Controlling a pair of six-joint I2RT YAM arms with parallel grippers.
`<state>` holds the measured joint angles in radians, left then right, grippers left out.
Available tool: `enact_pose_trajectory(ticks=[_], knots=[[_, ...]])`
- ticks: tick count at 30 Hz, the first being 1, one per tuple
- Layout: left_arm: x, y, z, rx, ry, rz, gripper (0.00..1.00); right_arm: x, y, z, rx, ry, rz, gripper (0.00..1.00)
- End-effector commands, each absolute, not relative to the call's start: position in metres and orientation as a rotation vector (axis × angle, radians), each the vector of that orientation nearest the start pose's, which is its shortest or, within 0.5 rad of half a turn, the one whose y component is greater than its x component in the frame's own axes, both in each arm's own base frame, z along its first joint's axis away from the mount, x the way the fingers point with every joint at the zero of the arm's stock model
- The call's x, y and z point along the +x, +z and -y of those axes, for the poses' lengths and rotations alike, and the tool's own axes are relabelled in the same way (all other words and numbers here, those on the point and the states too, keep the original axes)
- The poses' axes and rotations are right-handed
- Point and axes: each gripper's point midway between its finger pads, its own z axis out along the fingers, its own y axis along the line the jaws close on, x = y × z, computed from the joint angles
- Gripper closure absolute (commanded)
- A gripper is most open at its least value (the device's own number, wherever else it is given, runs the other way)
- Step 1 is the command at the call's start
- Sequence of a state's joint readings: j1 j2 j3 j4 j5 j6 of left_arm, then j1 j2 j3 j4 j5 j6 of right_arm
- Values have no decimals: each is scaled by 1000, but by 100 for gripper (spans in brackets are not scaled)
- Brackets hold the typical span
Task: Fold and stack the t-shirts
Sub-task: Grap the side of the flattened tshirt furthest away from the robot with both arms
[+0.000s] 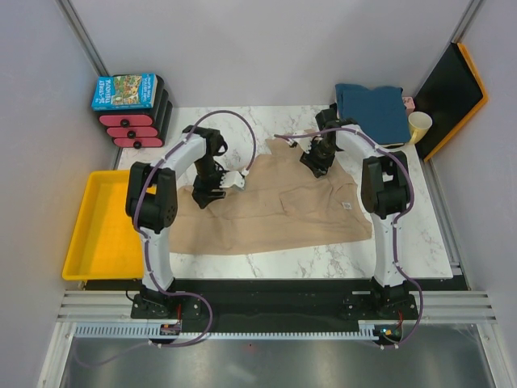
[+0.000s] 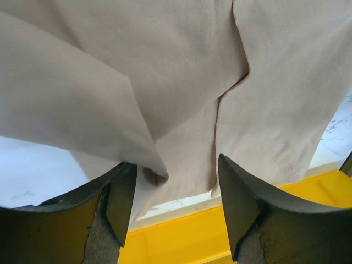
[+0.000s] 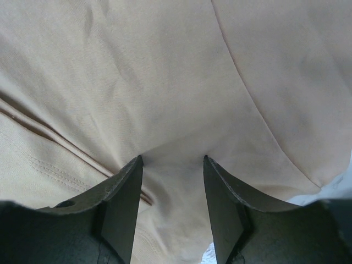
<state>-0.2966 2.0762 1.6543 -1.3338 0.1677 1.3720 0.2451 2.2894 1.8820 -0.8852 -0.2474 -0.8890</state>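
Folding stage: early. Tan shirt lies spread, mostly flat, across mid table; my read is no fold done yet.
L gripper: over shirt's left end, tray side. Jaws wide apart; a loose fold edge hangs by one finger, nothing pinched.
R gripper: at shirt's far edge, right of centre. Jaws part-open; smooth cloth spans the gap w/ no bunch nipped, so it reads as holding nothing.
Why there: one gripper per end, prob. so cloth can be pulled evenly and kept flat rather than dragged skew.
Teal shirt: folded, far-right corner, just beside cup, close to tan one. Prob. the stack spot, kept out of the work area.
Tray: off table's left edge; shows below L jaws in wrist view.
Risk: soft cloth slumps and creases once let go, so a fresh grip needs a clean edge.
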Motion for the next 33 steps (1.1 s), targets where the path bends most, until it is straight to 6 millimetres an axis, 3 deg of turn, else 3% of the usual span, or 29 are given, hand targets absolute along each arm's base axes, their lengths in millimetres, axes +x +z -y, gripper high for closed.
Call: enact_pose_trajectory(ticks=[1, 7, 11, 14, 15, 17, 18, 23, 33], knots=[[301, 126, 91, -2283, 424, 2099, 32, 448, 11, -120, -1599, 201, -2393, 44], [322, 164, 86, -2371, 264, 2186, 32, 450, 12, -119, -1587, 185, -2395, 43], [362, 168, 82, -2372, 212, 2336, 32, 450, 9, -122, -1583, 191, -2396, 43], [406, 133, 64, -2255, 153, 2478, 34, 452, 9, -127, -1585, 193, -2389, 44], [419, 111, 54, -2208, 159, 2500, 34, 451, 9, -128, -1585, 196, -2389, 44], [433, 93, 47, -2177, 137, 2531, 35, 452, 9, -130, -1589, 192, -2382, 44], [441, 75, 39, -2149, 126, 2534, 35, 451, 9, -130, -1596, 191, -2382, 43], [449, 49, 37, -2144, 151, 2507, 35, 453, 12, -127, -1611, 163, -2372, 43], [433, 58, 57, -2227, 301, 2425, 34, 460, 12, -127, -1642, 125, -2351, 43]])
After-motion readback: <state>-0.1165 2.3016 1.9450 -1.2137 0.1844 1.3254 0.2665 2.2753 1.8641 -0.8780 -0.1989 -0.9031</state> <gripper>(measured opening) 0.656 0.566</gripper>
